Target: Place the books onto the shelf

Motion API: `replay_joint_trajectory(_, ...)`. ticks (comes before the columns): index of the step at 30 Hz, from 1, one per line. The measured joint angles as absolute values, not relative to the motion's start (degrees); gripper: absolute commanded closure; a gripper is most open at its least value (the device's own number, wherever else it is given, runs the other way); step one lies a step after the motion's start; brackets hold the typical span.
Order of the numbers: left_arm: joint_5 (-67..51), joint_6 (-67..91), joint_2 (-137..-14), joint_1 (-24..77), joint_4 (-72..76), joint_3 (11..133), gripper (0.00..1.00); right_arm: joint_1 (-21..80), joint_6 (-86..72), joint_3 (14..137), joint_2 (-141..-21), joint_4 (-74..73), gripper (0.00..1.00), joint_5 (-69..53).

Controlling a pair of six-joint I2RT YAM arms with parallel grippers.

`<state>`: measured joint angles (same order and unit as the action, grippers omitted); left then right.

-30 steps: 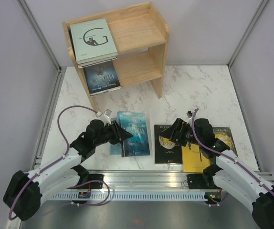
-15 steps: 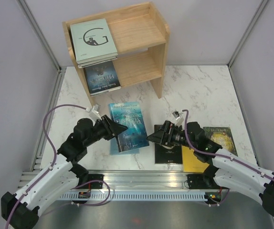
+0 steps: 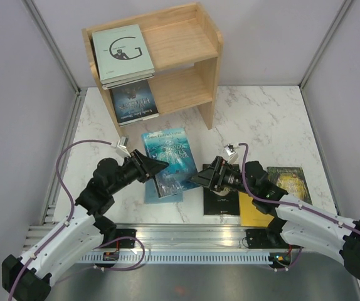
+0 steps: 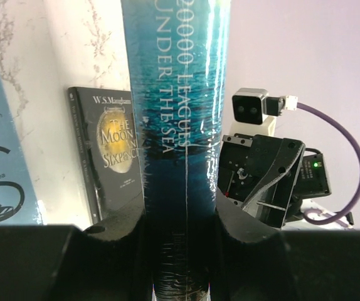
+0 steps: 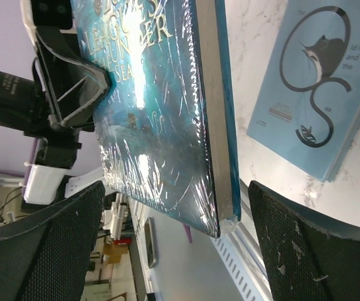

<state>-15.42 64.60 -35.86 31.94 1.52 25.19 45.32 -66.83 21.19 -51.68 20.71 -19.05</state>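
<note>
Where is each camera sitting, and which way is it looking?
Top camera: above and behind the arms, looking down at table and shelf; left arm and right arm both show.
Left wrist camera: on the left wrist, looking along the teal book clamped in the left fingers, toward the black book.
Right wrist camera: on the right wrist, looking between the open right fingers at that book's edge.
Shared: all three see the teal book; each wrist camera sees the other arm.

Wrapped teal book (image 5: pixel 161 113) between spread fingers

The left gripper (image 5: pixel 98 81) pinches the book's far edge. The right gripper (image 5: pixel 175 188) gapes wide around its near corner, not touching it. A pale blue book (image 5: pixel 312 94) lies flat on the marble table (image 5: pixel 255 37).
</note>
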Motion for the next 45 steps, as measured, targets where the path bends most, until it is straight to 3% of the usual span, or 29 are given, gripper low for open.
replay_joint_trajectory(10, -15.3, 68.6, -33.5, 31.9, 7.1, 22.3, 0.98, 45.4, -74.6, 18.3, -53.5, 34.2, 0.21, -19.6)
replay_joint_trajectory(17, -15.2, 72.0, -32.2, 31.9, 11.3, 21.6, 0.98, 45.4, -79.4, 17.8, -53.7, 40.5, 0.51, -19.5)
replay_joint_trajectory(24, -15.3, 74.2, -32.1, 31.9, 15.3, 21.6, 0.98, 45.4, -82.8, 17.8, -54.6, 46.5, 0.7, -19.6)
replay_joint_trajectory(26, -15.2, 74.6, -32.3, 31.9, 15.9, 21.6, 0.98, 45.4, -83.1, 17.8, -55.0, 47.6, 0.93, -19.6)
replay_joint_trajectory(27, -15.2, 74.7, -32.5, 31.8, 16.1, 21.6, 0.98, 45.4, -83.4, 17.8, -55.3, 48.2, 1.0, -19.6)
replay_joint_trajectory(28, -15.2, 74.7, -32.7, 31.8, 16.2, 21.7, 0.98, 45.5, -83.5, 17.8, -55.6, 48.6, 1.0, -19.4)
replay_joint_trajectory(31, -15.1, 74.7, -33.5, 31.5, 14.9, 22.6, 0.82, 45.6, -84.4, 17.8, -56.3, 48.9, 1.0, -18.9)
replay_joint_trajectory(32, -15.1, 74.6, -34.0, 31.5, 13.2, 23.7, 0.66, 45.7, -84.9, 17.8, -56.3, 48.8, 1.0, -18.5)
replay_joint_trajectory(34, -14.9, 73.4, -34.6, 31.5, 9.3, 26.3, 0.49, 45.9, -85.7, 17.8, -56.1, 48.7, 1.0, -17.8)
replay_joint_trajectory(35, -14.4, 71.3, -34.9, 31.5, 5.4, 28.5, 0.36, 46.1, -86.0, 17.8, -55.8, 48.6, 1.0, -17.7)
replay_joint_trajectory(38, -12.0, 65.3, -35.2, 31.6, -5.1, 34.3, 0.11, 47.1, -86.0, 18.3, -53.1, 44.8, 1.0, -17.5)
replay_joint_trajectory(41, -9.3, 60.3, -35.2, 31.6, -16.2, 40.9, 0.0, 47.5, -85.9, 18.6, -49.8, 39.2, 1.0, -17.5)
replay_joint_trajectory(45, -5.3, 53.8, -35.1, 31.6, -28.4, 49.8, 0.0, 47.5, -86.2, 19.6, -47.0, 34.9, 1.0, -16.8)
